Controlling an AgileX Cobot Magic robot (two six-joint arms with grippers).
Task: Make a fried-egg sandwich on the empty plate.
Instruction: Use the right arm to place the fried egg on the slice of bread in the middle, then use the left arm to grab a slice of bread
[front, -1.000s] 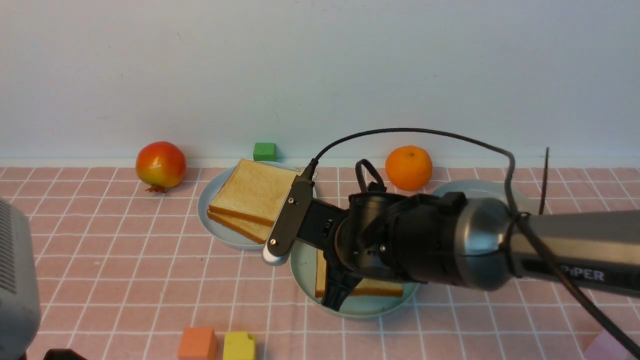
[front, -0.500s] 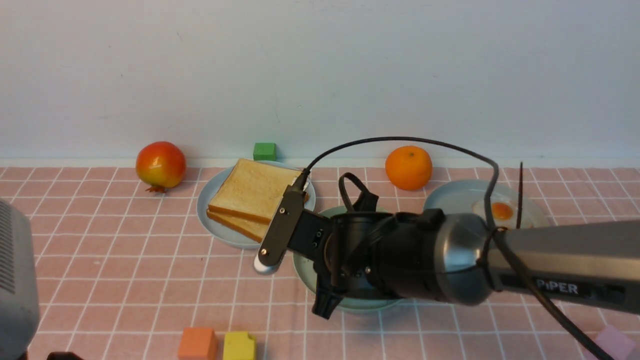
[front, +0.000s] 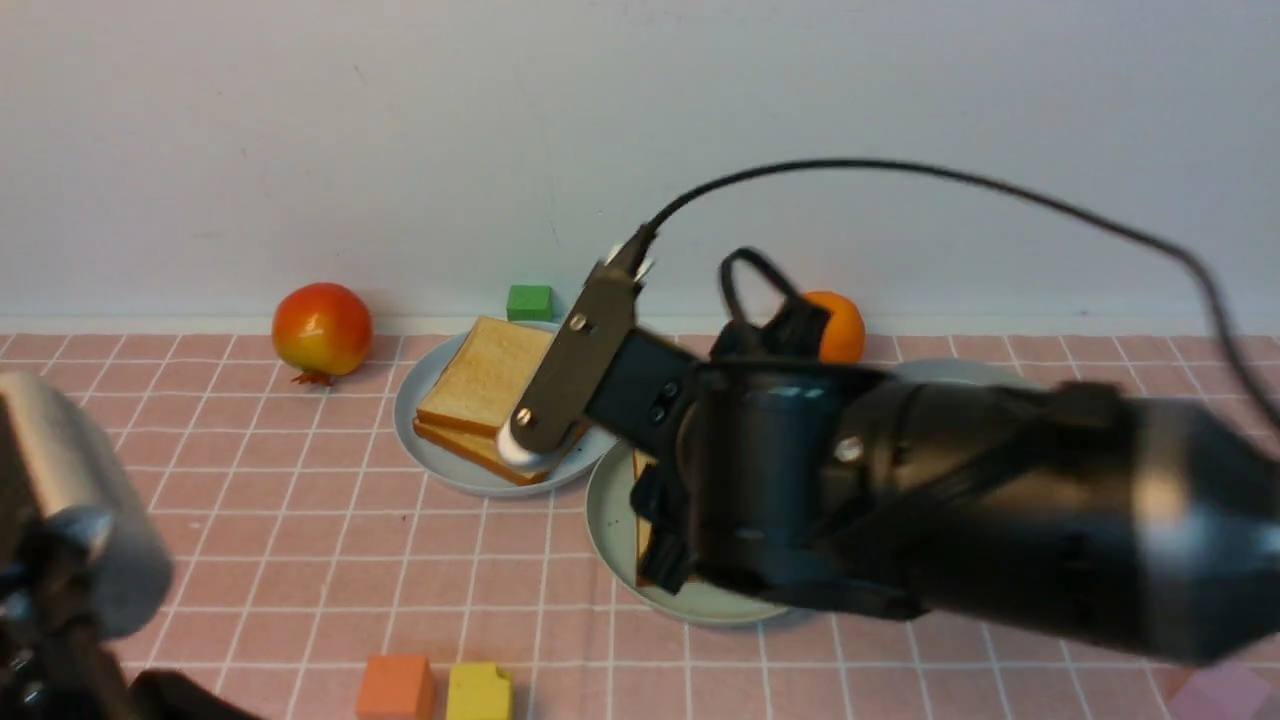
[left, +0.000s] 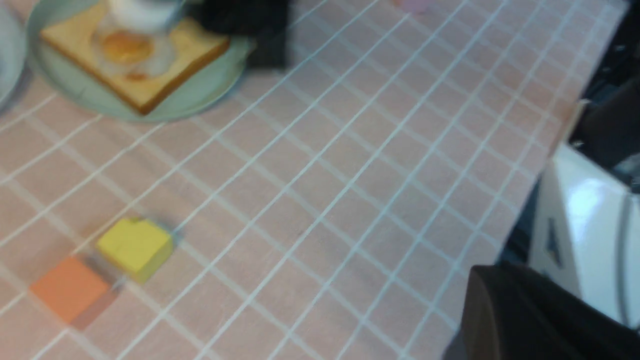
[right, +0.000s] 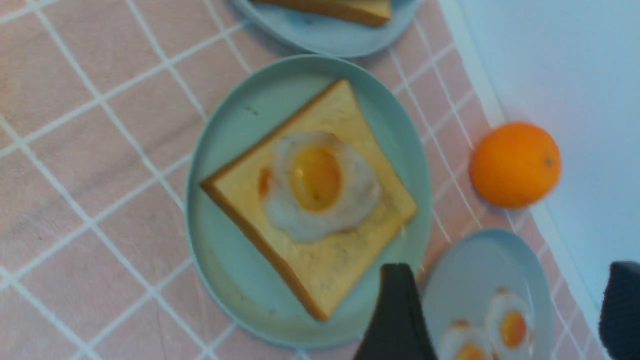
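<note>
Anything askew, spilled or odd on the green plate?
Nothing stands out: the fried egg lies flat within the toast slice, which sits wholly inside the mint-green plate. No spills.

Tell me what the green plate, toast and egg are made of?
Green plate: probably matte plastic; even mint color, dull sheen, rounded rim. Toast: maybe toy foam or rubber; thick, straight edges, no crumbs. Egg: likely glossy soft plastic; shiny yolk, slightly see-through white. Pretend food, I think.
</note>
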